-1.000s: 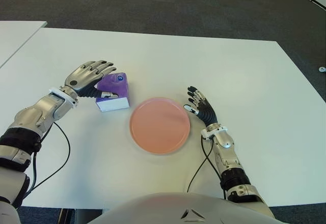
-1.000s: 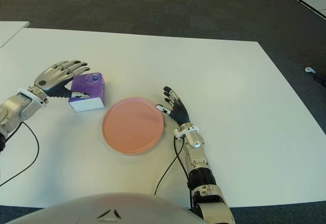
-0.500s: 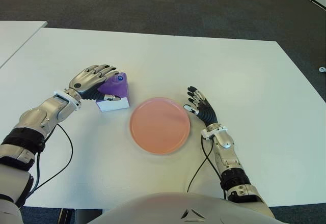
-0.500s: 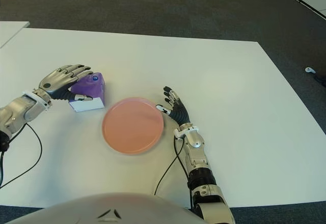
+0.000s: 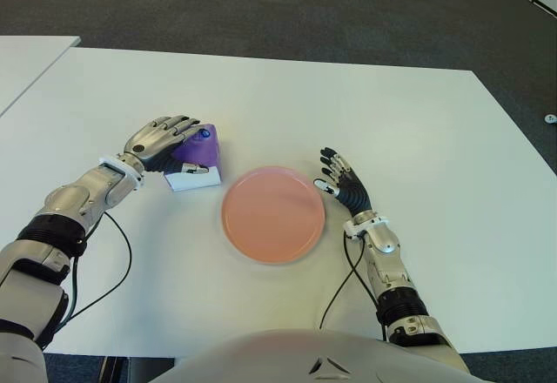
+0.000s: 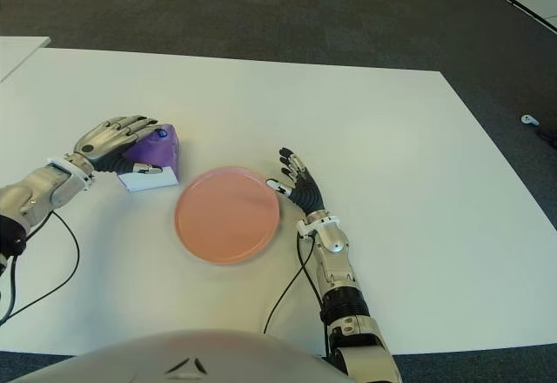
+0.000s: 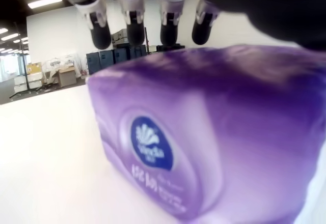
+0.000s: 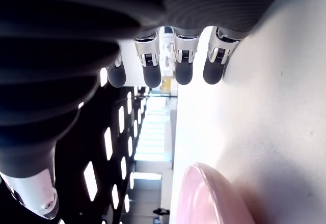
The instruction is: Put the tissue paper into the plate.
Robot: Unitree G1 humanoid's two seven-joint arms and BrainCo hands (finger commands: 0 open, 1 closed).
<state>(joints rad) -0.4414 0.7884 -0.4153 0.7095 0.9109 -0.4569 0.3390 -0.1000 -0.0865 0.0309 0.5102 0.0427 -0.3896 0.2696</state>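
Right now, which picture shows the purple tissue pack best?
The left wrist view: the tissue pack fills the picture, logo and all. Both eye views show it small on the table, left of the plate, half hidden under the left robot hand. The right wrist view doesn't show it.

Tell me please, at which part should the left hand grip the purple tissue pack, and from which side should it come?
Probably across the top of the tissue pack, from above on its left side, where the left hand already lies over it. The fingers reach over its top, so closing them should clamp the soft block. It lies on the table, left of the plate.
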